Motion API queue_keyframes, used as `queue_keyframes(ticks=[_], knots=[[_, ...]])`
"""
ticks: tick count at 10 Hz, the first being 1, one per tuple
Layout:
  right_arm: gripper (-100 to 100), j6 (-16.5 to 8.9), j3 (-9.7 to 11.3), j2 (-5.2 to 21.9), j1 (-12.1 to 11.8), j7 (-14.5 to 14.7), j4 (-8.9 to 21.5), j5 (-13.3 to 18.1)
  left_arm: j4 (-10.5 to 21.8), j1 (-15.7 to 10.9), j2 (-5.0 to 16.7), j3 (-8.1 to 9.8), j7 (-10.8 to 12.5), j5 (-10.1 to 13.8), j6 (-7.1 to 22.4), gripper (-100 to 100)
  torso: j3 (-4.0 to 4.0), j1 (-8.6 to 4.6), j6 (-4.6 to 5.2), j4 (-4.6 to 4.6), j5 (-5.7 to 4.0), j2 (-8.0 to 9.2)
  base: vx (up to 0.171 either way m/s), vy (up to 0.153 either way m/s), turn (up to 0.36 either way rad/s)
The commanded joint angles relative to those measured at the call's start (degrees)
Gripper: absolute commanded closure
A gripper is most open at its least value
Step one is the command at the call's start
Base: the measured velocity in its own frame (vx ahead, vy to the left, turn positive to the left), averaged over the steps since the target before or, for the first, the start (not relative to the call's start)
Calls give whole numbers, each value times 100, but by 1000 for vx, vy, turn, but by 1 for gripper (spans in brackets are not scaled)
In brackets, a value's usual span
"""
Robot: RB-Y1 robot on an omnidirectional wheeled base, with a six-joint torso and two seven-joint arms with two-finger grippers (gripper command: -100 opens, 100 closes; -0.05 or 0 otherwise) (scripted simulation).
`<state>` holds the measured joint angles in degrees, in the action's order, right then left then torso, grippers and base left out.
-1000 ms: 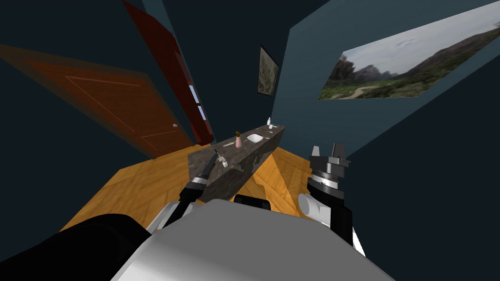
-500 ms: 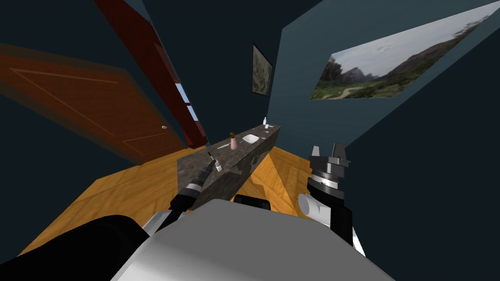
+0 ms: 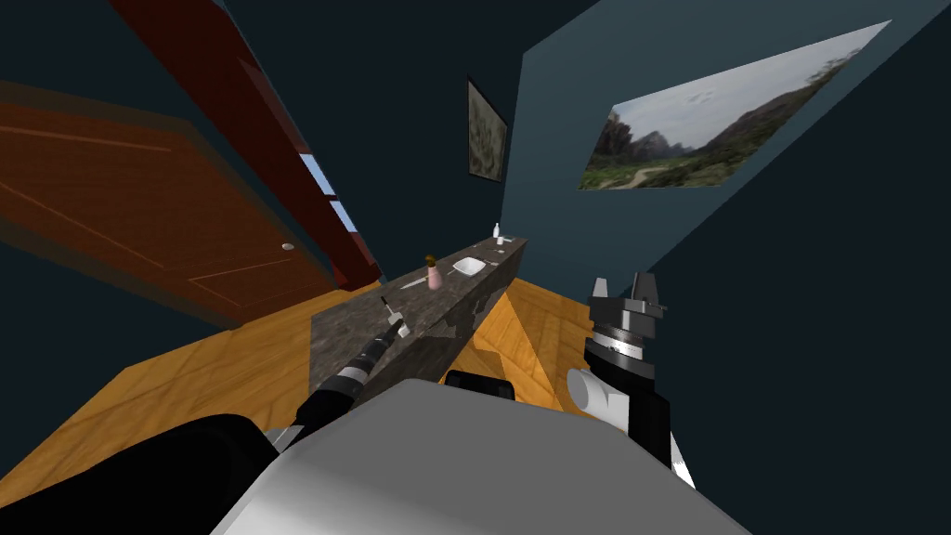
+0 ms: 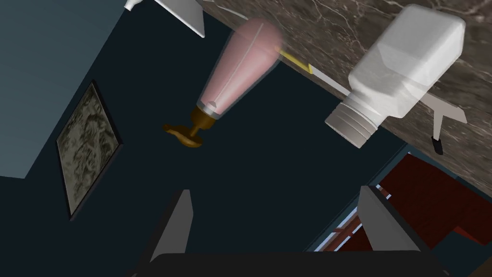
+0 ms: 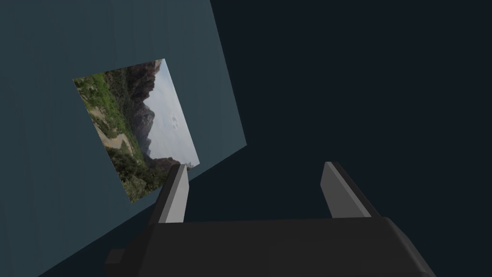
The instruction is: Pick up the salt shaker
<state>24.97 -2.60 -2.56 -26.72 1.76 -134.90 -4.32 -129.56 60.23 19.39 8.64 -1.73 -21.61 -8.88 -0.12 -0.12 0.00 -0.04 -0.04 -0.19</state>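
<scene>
Marble counter (image 3: 450,290), approach step: my left gripper (image 4: 275,190) gapes empty, salt shaker (image 4: 406,72) ahead off-centre; next centre, close; right gripper (image 5: 255,166) open.

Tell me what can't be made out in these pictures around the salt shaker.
Grey utensil: left wrist view, the salt shaker covers one end; kind unclear.
White dish: head view, too small to see any contents.
Far white bottle: head view, too small to identify.
Pink bottle: left wrist view, its base blurred against the counter.
</scene>
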Motion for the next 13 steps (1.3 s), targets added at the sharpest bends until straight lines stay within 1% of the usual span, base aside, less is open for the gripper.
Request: queue_keyframes(ticks=[1, 7, 10, 13], knots=[[0, 0, 0, 0, 0, 0, 0, 0, -2, 246, 162, 51, 64, -131, 226, -100, 0, 0, 0, 0, 0, 0, 77, -31, -181], [0, 0, 0, 0, -1, 0, 0, 0, 168, 1144, 657, 273, 236, -556, 717, -100, -6, -3, -1, -2, -1, -9, 87, -29, -126], [0, 0, 0, 0, 0, 0, 0, 0, 236, 1498, 872, 361, 304, -723, 911, -100, 1, -3, -1, 1, 0, 2, 61, -23, -118], [0, 0, 0, 0, 0, 0, 0, 0, 281, 1767, 1038, 428, 355, -850, 1057, -100, 1, -4, -1, 1, -1, 3, 56, -17, -74]])
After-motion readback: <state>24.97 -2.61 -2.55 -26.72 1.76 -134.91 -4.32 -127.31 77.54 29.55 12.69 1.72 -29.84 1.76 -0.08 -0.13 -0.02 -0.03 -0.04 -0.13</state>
